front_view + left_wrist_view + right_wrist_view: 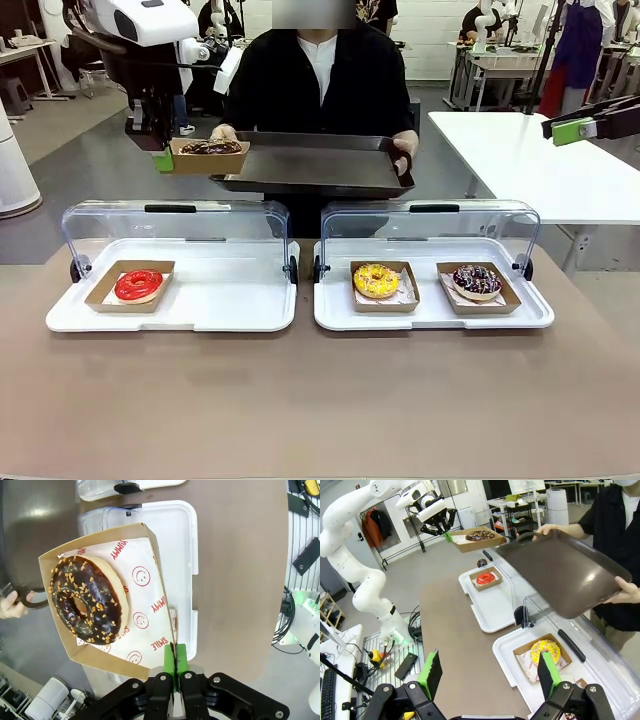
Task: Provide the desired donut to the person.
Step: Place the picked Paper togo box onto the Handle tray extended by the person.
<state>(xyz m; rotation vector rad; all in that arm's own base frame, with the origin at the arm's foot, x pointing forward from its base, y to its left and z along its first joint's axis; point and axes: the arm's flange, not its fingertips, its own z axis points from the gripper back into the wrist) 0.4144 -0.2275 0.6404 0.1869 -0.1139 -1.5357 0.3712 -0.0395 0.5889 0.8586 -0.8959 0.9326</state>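
My left gripper (163, 158) is shut on the edge of a cardboard tray (208, 160) that holds a chocolate donut (210, 147) with nut crumbs. It hangs in the air at the left end of the dark serving tray (315, 168), which the person (320, 70) holds out in both hands. In the left wrist view the green fingertips (175, 656) pinch the cardboard wall, and the donut (87, 600) lies on printed paper. My right gripper (490, 670) is open, high at the right (580, 128), holding nothing.
Two white display trays with raised clear lids sit on the brown table. The left tray (230, 300) holds a red donut (138, 284). The right tray (430, 310) holds a yellow donut (376, 280) and a dark sprinkled donut (477, 281). A white table (560, 170) stands far right.
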